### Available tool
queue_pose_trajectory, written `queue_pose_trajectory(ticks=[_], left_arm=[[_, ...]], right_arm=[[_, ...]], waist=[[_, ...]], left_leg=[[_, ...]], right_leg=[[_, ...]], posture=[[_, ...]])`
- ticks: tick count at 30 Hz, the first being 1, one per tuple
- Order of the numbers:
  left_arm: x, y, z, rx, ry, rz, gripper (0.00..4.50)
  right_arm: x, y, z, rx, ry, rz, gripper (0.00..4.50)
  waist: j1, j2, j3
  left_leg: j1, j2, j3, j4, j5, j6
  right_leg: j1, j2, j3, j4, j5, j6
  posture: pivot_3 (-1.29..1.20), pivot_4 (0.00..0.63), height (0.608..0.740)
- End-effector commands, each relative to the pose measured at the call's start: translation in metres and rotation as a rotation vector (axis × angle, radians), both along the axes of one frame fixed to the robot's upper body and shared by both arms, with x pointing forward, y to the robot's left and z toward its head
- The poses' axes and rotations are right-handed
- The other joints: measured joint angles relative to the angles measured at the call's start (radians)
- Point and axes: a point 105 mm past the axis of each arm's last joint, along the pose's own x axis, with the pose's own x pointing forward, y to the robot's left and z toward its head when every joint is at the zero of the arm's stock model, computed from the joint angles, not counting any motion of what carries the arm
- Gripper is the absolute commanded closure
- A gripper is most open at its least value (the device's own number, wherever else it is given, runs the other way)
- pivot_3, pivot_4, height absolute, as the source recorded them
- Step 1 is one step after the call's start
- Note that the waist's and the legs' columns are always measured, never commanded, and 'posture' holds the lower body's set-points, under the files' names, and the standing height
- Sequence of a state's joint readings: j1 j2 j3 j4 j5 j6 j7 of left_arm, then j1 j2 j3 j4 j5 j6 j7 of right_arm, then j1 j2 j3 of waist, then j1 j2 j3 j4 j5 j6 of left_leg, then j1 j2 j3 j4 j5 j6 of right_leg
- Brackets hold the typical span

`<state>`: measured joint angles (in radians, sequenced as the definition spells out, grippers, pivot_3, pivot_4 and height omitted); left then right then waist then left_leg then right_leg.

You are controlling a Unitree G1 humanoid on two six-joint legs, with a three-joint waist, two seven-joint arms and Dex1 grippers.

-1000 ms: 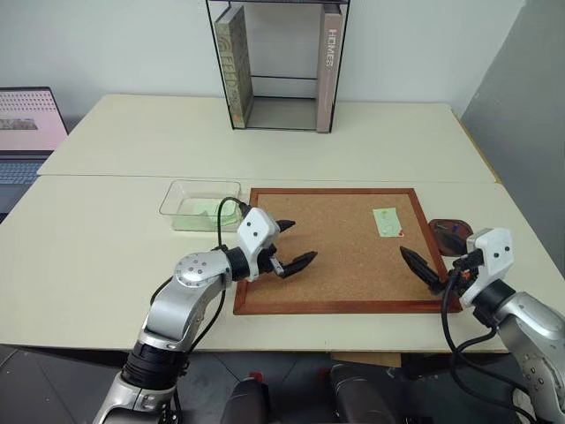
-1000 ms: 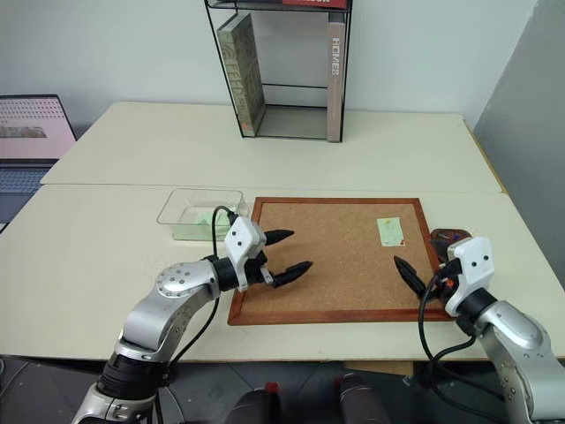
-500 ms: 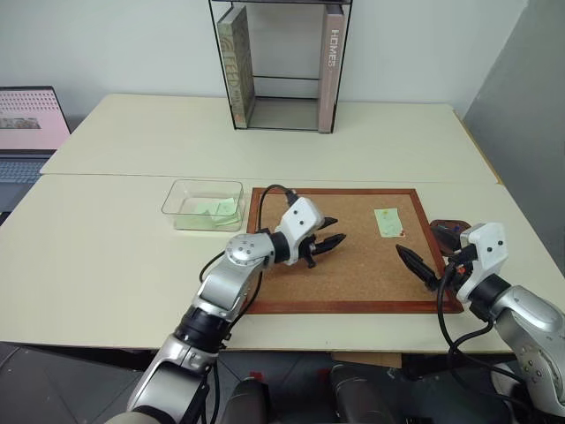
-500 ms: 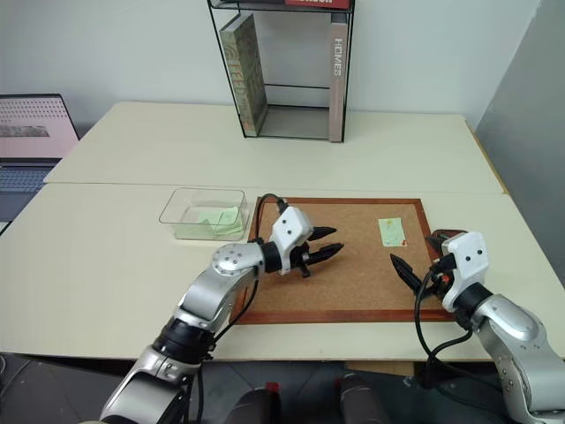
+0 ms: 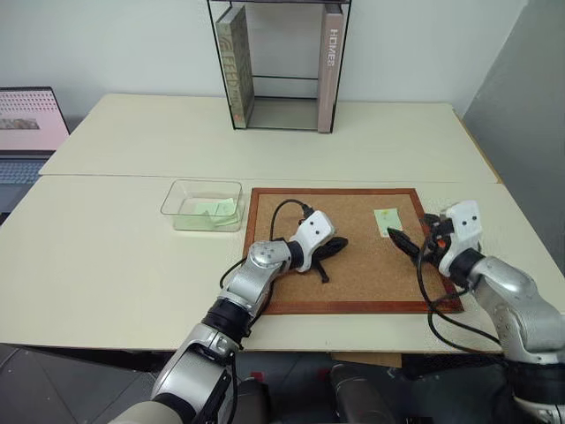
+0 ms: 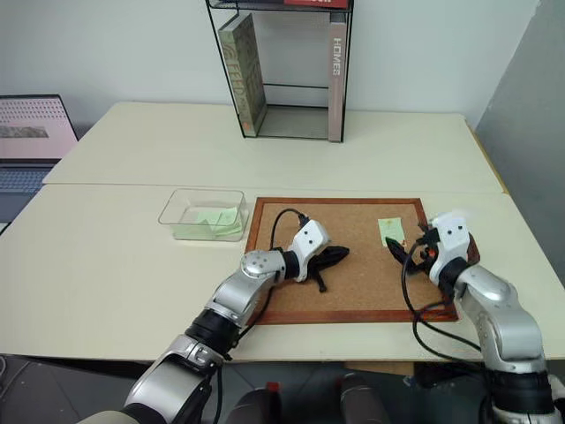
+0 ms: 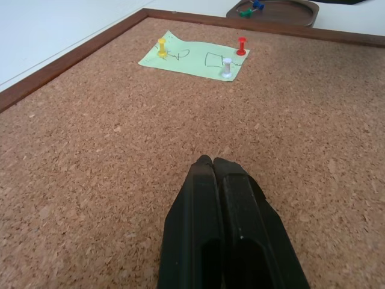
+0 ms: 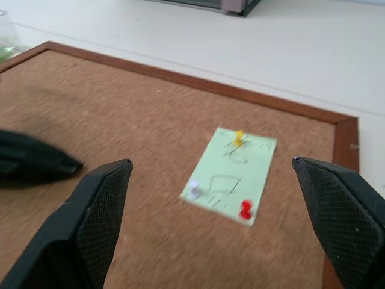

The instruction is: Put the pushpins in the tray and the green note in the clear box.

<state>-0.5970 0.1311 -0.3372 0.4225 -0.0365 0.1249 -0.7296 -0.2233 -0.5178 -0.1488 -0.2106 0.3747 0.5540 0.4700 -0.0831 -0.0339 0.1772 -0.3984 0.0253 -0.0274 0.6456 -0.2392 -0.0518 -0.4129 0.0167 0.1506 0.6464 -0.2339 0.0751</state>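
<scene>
Cream surface (image 5: 132, 256), corkboard (image 5: 353, 283) centre: your green note (image 5: 386, 221) sits at two o'clock, three pushpins (image 7: 241, 45) holding it. Left claw (image 5: 335, 247) shut, empty; right claw (image 8: 216, 198) wide, empty. Approach crooked and you'll tear paper.

Tray (image 7: 274, 10) — far rim cut off; clear box (image 8: 5, 36) — mostly cropped.

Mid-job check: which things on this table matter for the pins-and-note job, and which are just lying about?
Job:
- pale green paper note on the board
- yellow, red and white pushpins through it
- dark reddish-brown tray, pins inside
- clear plastic box

Lying about:
- wood-framed corkboard
- black wire-framed bookstand
- laptop
</scene>
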Motion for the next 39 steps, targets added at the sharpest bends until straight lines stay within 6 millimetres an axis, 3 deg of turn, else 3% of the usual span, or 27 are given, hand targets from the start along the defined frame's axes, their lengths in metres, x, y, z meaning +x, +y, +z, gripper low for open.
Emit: queue_pose_trajectory(ticks=[1, 9, 18, 27, 28, 39], left_arm=[[-0.009, 0.004, -0.012, 0.021, 0.025, -0.014, 4.47], [-0.018, 0.017, -0.019, 0.05, 0.042, -0.012, 4.47], [-0.02, 0.023, -0.021, 0.071, 0.049, -0.009, 4.47], [-0.019, 0.027, -0.022, 0.087, 0.045, -0.009, 4.5], [-0.018, 0.028, -0.022, 0.089, 0.044, -0.008, 4.5], [-0.019, 0.03, -0.024, 0.105, 0.041, -0.015, 4.5]], right_arm=[[0.017, 0.005, 0.012, 0.023, -0.027, 0.013, 0.0], [0.05, 0.01, 0.003, -0.029, -0.006, 0.03, 0.0], [0.069, 0.018, -0.009, -0.064, 0.006, 0.043, 0.0], [0.078, 0.016, -0.019, -0.103, 0.016, 0.028, 1.63], [0.078, 0.016, -0.02, -0.106, 0.017, 0.027, 2.0], [0.081, 0.016, -0.022, -0.128, 0.013, 0.023, 4.4]], waist=[[-0.001, 0.0, 0.0], [-0.005, 0.001, -0.001], [-0.008, 0.001, -0.001], [-0.01, 0.001, -0.001], [-0.012, 0.001, -0.001], [-0.024, 0.001, -0.001]], left_leg=[[0.0, 0.0, 0.0, 0.0, 0.0, 0.0], [0.0, 0.0, 0.0, -0.001, 0.0, 0.0], [0.002, 0.001, 0.0, -0.001, 0.0, 0.0], [0.002, 0.001, 0.0, -0.001, 0.0, 0.0], [0.003, 0.001, 0.0, -0.001, 0.0, 0.0], [0.005, 0.001, 0.0, 0.0, 0.0, 0.0]], right_leg=[[0.0, 0.0, 0.0, 0.0, 0.0, 0.0], [0.0, 0.0, 0.0, 0.0, 0.0, 0.0], [0.001, 0.001, 0.0, 0.001, 0.0, 0.0], [0.001, 0.001, 0.0, 0.001, 0.0, 0.0], [0.002, 0.001, 0.0, 0.001, 0.0, 0.0], [0.004, 0.001, 0.0, 0.001, 0.0, 0.0]], posture=[[0.0, 0.15, 0.74], [0.0, 0.15, 0.74], [0.0, 0.15, 0.74], [0.0, 0.15, 0.74], [0.0, 0.15, 0.74], [0.0, 0.15, 0.74]])
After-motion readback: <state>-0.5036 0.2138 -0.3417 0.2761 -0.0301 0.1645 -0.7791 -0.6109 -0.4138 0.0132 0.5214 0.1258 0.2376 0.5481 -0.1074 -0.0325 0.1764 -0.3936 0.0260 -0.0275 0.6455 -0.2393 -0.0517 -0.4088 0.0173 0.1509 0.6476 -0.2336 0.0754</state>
